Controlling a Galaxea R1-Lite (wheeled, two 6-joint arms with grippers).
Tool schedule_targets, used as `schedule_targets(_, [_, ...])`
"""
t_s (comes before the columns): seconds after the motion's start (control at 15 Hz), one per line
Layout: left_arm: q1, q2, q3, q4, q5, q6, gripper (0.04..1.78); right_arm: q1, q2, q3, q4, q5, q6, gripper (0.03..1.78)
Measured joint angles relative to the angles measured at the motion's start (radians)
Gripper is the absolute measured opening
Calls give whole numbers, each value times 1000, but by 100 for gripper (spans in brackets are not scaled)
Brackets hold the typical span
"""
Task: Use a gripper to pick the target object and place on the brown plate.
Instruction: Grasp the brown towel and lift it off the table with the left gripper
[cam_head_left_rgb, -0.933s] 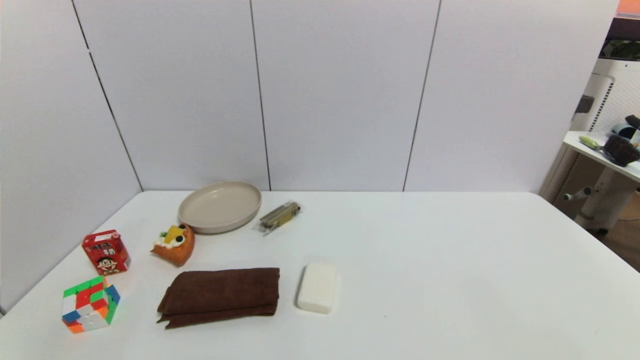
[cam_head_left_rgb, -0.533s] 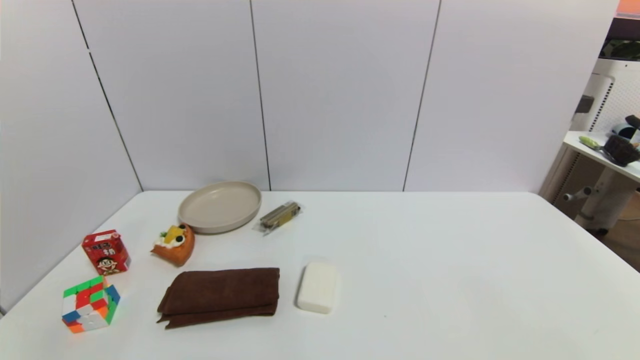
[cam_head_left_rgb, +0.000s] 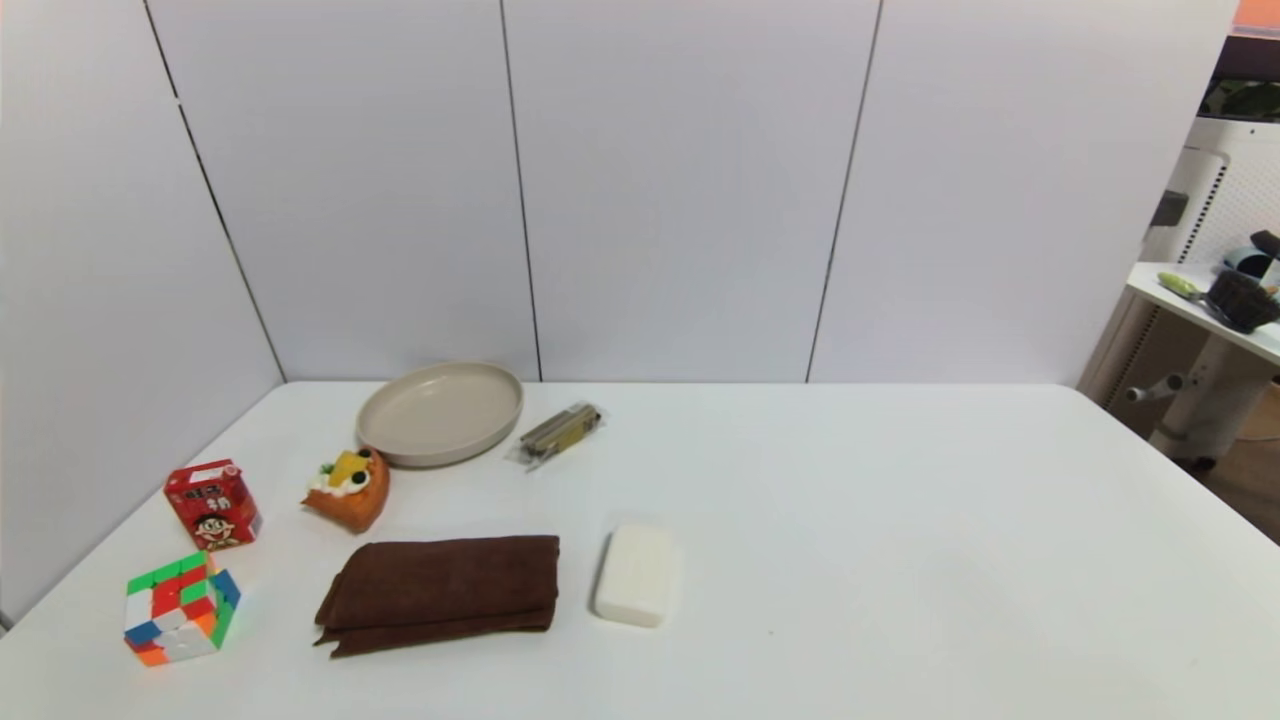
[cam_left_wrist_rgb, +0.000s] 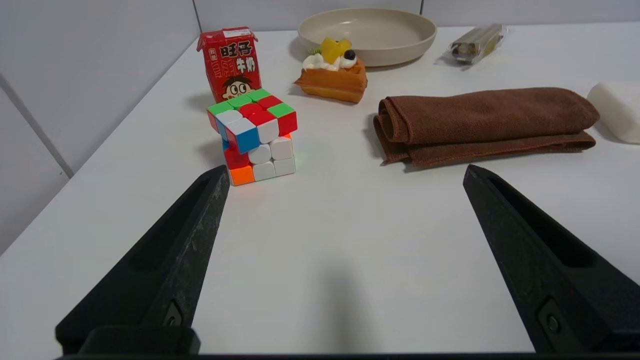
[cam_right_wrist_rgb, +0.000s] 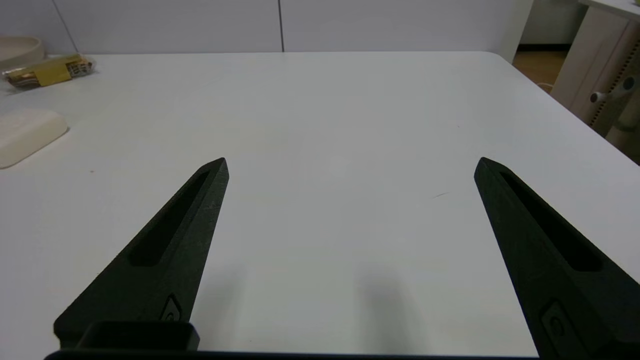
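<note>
The dark brown folded towel (cam_head_left_rgb: 440, 592) lies flat on the white table, near the front left; it also shows in the left wrist view (cam_left_wrist_rgb: 487, 122). The beige-tan plate (cam_head_left_rgb: 440, 412) sits empty behind it by the back wall, and shows in the left wrist view (cam_left_wrist_rgb: 395, 40). Neither gripper shows in the head view. My left gripper (cam_left_wrist_rgb: 345, 170) is open and empty, low over bare table, short of the towel. My right gripper (cam_right_wrist_rgb: 350, 162) is open and empty over bare table on the right side.
A white soap-like bar (cam_head_left_rgb: 635, 574) lies just right of the towel. A toy cake slice (cam_head_left_rgb: 348, 487), a red milk carton (cam_head_left_rgb: 212, 503) and a colour cube (cam_head_left_rgb: 180, 608) stand to the left. A wrapped snack (cam_head_left_rgb: 558, 432) lies right of the plate. Walls close the back and left.
</note>
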Motion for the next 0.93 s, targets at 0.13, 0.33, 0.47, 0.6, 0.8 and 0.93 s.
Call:
schedule_targets(0.13, [-7,137,-77,-1,-3,65,169,0,0,0,0,0,0,170])
schedule_targets(0.33, [-28,416,-239,0,-40,247,169,0,0,0,0,0,0,170])
schedule_targets(0.47, [-46,632,-385,16,-106,402,169,0,0,0,0,0,0,170])
schedule_targets(0.6, [-59,821,-574,64,-187,555,169,0,0,0,0,0,0,170])
schedule_targets(0.8, [-100,1097,-883,276,-319,828,169,0,0,0,0,-1,0,170])
schedule_targets(0.93, [-157,1268,-1035,477,-365,1001,169,0,0,0,0,0,0,170])
